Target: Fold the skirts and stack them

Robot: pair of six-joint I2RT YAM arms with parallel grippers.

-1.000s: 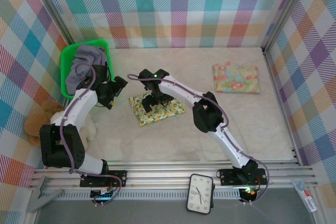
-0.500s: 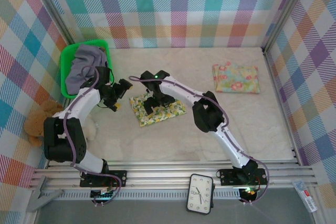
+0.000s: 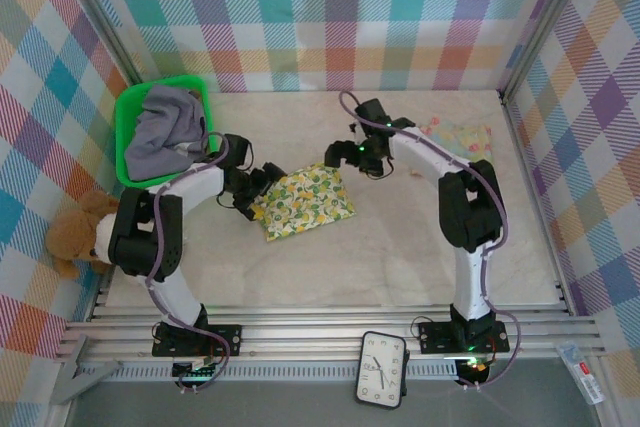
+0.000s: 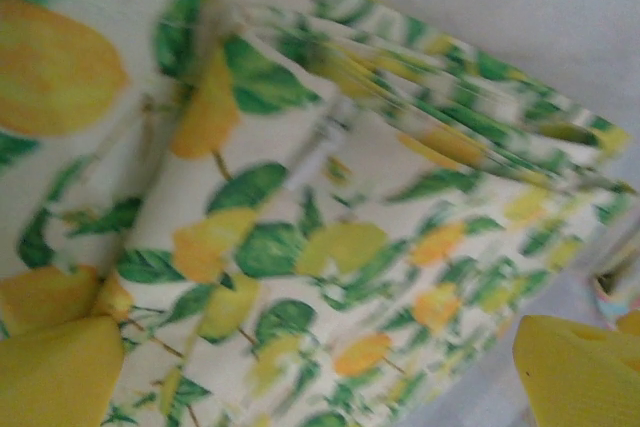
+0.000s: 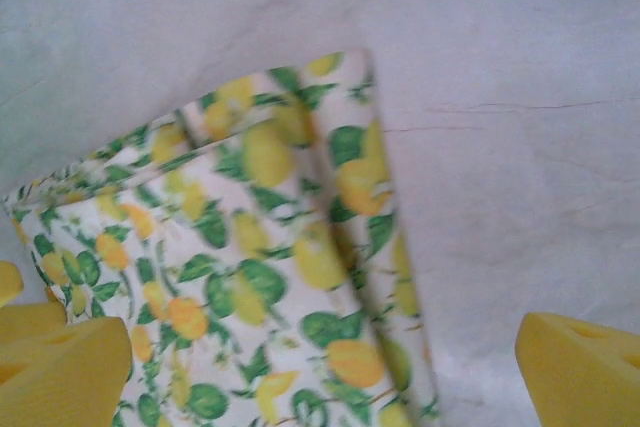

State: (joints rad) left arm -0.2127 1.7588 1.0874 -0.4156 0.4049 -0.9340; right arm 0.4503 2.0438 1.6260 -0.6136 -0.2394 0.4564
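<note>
A folded white skirt with a yellow-green lemon print (image 3: 305, 203) lies mid-table. My left gripper (image 3: 256, 190) hangs open at its left edge. In the left wrist view its yellow fingertips (image 4: 55, 375) straddle the print (image 4: 300, 247), with the left gripper (image 4: 320, 377) holding nothing. My right gripper (image 3: 336, 154) is open just above the skirt's far right corner, and in the right wrist view the right gripper (image 5: 320, 372) spans the folded corner (image 5: 270, 277). A folded pastel floral skirt (image 3: 470, 137) lies at the back right, partly under the right arm. A grey-lavender skirt (image 3: 165, 127) is heaped in the basket.
The green basket (image 3: 128, 117) stands at the back left against the plaid wall. A teddy bear (image 3: 72, 237) sits off the table's left edge. A clock (image 3: 382, 369) lies by the front rail. Open table lies to the front and right.
My right gripper has lifted off the lemon-print skirt and swung back and right to its far corner. My left gripper has slid right to the skirt's left edge.
</note>
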